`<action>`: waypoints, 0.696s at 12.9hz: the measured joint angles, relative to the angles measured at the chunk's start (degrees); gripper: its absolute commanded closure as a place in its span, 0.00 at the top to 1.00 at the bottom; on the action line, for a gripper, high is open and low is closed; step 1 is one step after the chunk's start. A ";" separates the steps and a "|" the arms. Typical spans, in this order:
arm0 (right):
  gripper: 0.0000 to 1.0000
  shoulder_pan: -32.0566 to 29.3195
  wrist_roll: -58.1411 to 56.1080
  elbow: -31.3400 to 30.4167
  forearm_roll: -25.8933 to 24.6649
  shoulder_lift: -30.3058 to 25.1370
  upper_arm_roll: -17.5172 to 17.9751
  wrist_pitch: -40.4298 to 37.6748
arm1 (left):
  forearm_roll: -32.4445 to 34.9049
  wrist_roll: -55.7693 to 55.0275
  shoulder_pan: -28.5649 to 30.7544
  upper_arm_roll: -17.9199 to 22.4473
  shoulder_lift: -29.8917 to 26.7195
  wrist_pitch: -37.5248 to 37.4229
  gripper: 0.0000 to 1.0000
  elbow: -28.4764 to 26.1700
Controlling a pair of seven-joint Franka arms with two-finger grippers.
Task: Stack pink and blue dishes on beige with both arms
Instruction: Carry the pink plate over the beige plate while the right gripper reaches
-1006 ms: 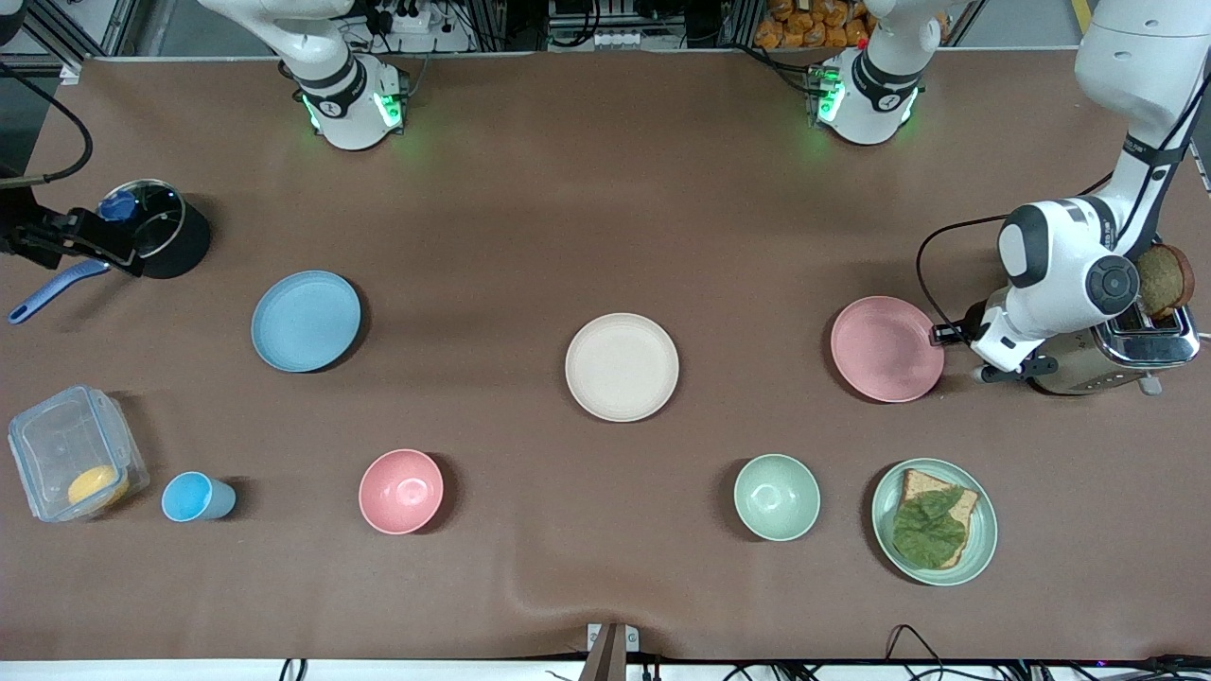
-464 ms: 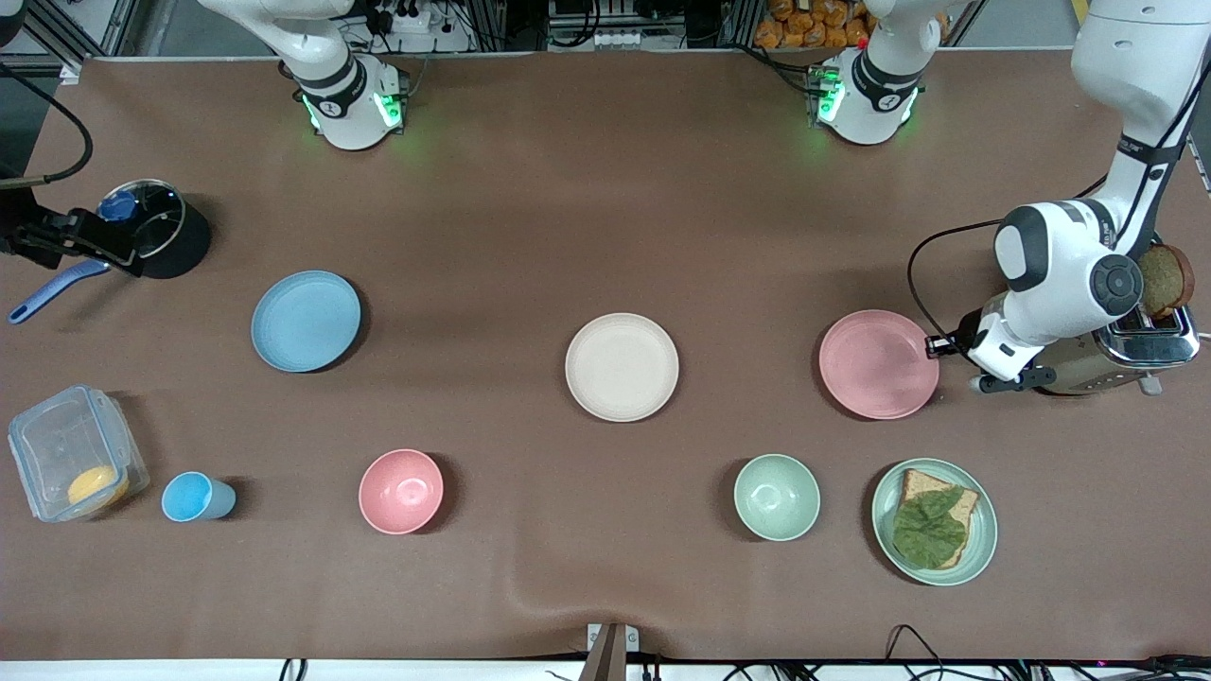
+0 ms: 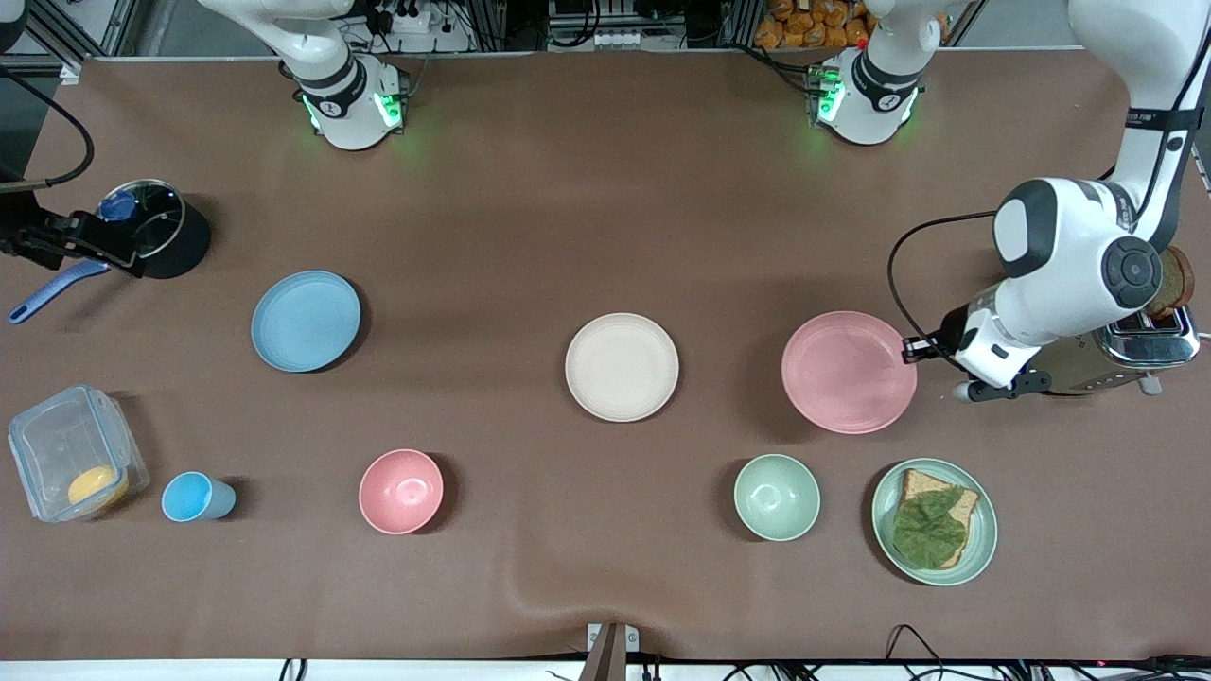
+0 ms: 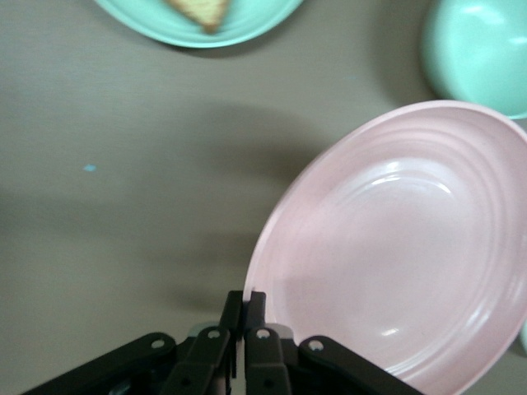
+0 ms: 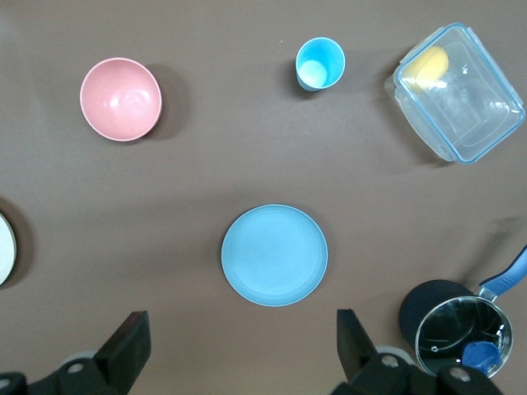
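Observation:
The pale pink plate (image 3: pixel 847 372) hangs slightly tilted above the table, with my left gripper (image 3: pixel 910 348) shut on its rim at the toaster side. The left wrist view shows the gripper (image 4: pixel 245 300) pinching the edge of the plate (image 4: pixel 395 247). The beige plate (image 3: pixel 622 366) lies flat mid-table, apart from the pink one. The light blue plate (image 3: pixel 306 322) rests toward the right arm's end. My right gripper (image 5: pixel 240 329) is open and holds nothing, high over the table beside the blue plate (image 5: pixel 274 255).
A green bowl (image 3: pixel 777 497) and a green plate with bread and lettuce (image 3: pixel 974 558) sit nearer the camera than the pink plate. A toaster (image 3: pixel 1126 355) stands under the left arm. Pink bowl (image 3: pixel 400 491), blue cup (image 3: pixel 194 497), clear container (image 3: pixel 76 452) and black pot (image 3: pixel 156 227) surround the blue plate.
My left gripper shut on the pink plate's rim, lifted it off the table and carried it toward the beige plate. The right gripper and the blue plate stayed put.

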 measured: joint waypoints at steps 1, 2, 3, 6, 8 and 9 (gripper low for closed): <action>1.00 -0.03 0.00 -0.30 -0.01 0.57 -0.08 -0.05 | -0.02 -3.34 -0.17 -2.39 0.05 -0.75 0.00 1.18; 1.00 -0.23 0.00 -0.52 -0.04 1.60 -0.25 -0.45 | -0.03 -6.56 -0.51 -4.92 0.45 -0.82 0.00 2.00; 1.00 -0.74 0.00 -0.76 -0.04 3.15 -0.52 -1.46 | -0.04 -9.34 -1.56 -6.74 1.12 -0.82 0.00 2.69; 1.00 -3.99 -3.02 -2.66 -0.03 8.98 -0.75 -1.52 | -0.04 -16.32 -8.02 -7.83 3.77 -0.17 0.00 4.45; 1.00 -6.27 -7.65 -6.38 -0.01 10.89 -0.80 2.34 | -0.05 -18.84 -11.17 -7.84 6.01 2.32 0.00 4.61; 1.00 -7.13 -9.66 -9.02 -0.01 10.99 -0.84 5.20 | -0.05 -19.98 -12.65 -7.83 7.47 3.98 0.00 4.62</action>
